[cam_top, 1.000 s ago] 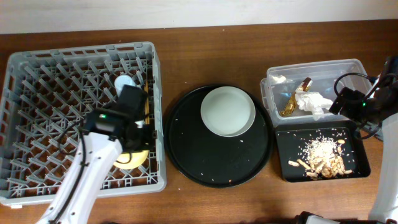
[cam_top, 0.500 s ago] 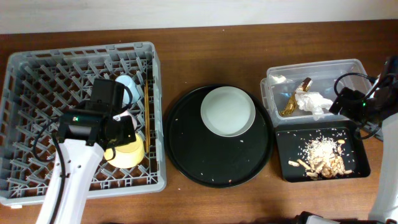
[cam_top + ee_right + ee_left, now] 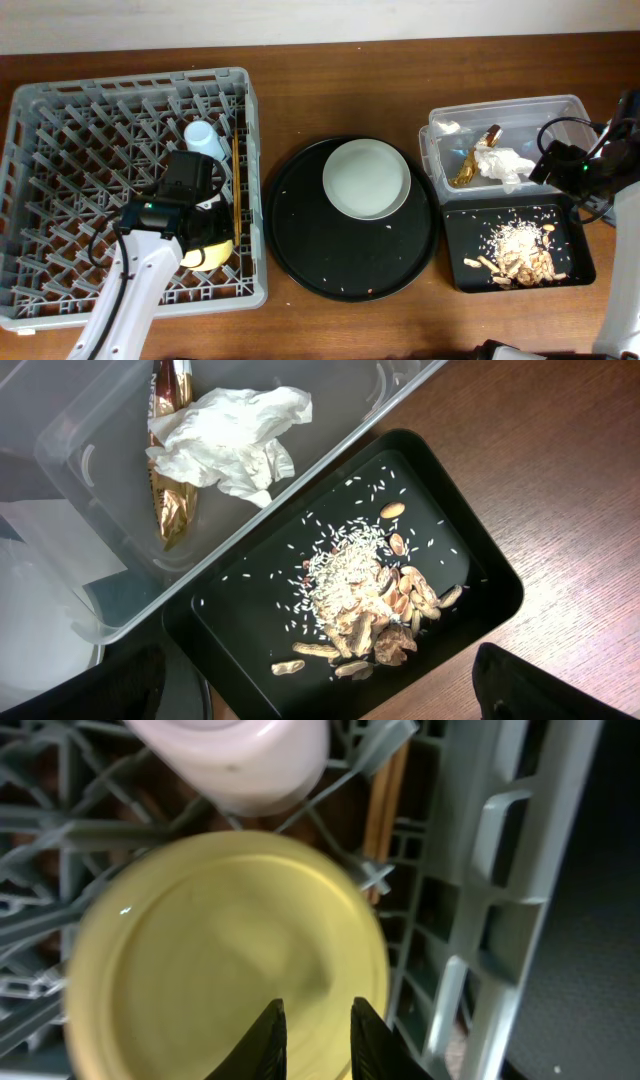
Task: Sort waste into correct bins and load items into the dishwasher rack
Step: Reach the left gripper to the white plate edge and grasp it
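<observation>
The grey dishwasher rack (image 3: 60, 130) holds the blue cup (image 3: 203, 137), the yellow bowl (image 3: 212, 253) and the chopsticks (image 3: 235, 180). My left gripper (image 3: 200, 215) hovers over the bowl (image 3: 220, 950), its fingers (image 3: 315, 1040) narrowly apart and holding nothing. The pink cup (image 3: 230, 750) lies just beyond the bowl. The grey-green plate (image 3: 366, 178) sits on the round black tray. The napkin (image 3: 235, 435) and foil wrapper (image 3: 172, 500) lie in the clear tub (image 3: 520, 110). Food scraps (image 3: 360, 600) lie in the black rectangular tray (image 3: 580, 262). My right gripper (image 3: 560, 168) is wide open and empty above it.
The large round black tray (image 3: 310, 240) with a few crumbs stands between the rack and the bins. The rack's right wall (image 3: 500, 890) is close beside my left fingers. Cables hang at the far right edge (image 3: 610, 140).
My left arm moved slightly left over the rack, then came back right, over the yellow bowl. The bowl shifted slightly. The right arm has not moved.
</observation>
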Controlling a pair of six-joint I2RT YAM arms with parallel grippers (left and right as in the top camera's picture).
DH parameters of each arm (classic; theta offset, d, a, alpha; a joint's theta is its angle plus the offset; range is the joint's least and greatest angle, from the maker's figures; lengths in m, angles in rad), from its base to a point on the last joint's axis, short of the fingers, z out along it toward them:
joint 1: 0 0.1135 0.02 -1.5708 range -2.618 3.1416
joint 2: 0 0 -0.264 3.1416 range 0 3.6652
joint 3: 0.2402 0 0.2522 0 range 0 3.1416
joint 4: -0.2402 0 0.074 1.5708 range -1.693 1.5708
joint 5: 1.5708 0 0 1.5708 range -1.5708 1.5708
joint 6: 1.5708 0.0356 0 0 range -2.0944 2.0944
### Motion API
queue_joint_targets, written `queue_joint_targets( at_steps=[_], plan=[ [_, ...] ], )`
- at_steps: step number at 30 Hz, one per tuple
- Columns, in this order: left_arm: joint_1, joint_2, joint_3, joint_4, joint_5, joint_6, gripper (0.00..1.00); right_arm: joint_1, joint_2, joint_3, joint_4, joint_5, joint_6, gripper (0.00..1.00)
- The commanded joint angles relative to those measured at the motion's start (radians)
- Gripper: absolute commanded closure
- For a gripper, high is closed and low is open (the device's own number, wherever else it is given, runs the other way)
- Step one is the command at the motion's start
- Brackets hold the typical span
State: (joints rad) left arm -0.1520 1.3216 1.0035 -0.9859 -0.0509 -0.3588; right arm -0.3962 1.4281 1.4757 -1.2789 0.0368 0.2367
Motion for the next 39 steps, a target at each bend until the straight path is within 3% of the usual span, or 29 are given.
queue_joint_targets(
  at_steps=[1,4,8,11,17,23,33,39],
  plan=[
    [0.005,-0.004,0.002,0.005,0.031,0.016,0.79,-0.003,0.003,0.013,0.0,0.002,0.008,0.01],
    [0.004,-0.013,0.094,0.006,0.079,0.035,0.78,-0.003,0.003,0.013,0.0,0.002,0.008,0.01],
    [-0.031,-0.015,0.23,0.044,0.22,0.073,0.62,-0.003,0.003,0.013,0.0,0.002,0.008,0.01],
    [-0.114,-0.006,0.322,0.098,0.219,0.072,0.48,-0.003,0.003,0.013,0.0,0.002,0.008,0.01],
    [-0.292,0.164,0.54,0.107,0.15,0.072,0.42,-0.003,0.003,0.013,0.0,0.002,0.008,0.01],
    [-0.468,0.454,0.606,0.178,0.133,0.073,0.42,-0.003,0.003,0.013,0.0,0.002,0.008,0.01],
    [-0.668,0.711,0.606,0.389,0.126,0.1,0.47,-0.003,0.003,0.013,0.0,0.002,0.008,0.01],
    [-0.743,0.803,0.605,0.467,-0.059,0.099,0.51,-0.003,0.003,0.013,0.0,0.002,0.008,0.01]
  ],
)
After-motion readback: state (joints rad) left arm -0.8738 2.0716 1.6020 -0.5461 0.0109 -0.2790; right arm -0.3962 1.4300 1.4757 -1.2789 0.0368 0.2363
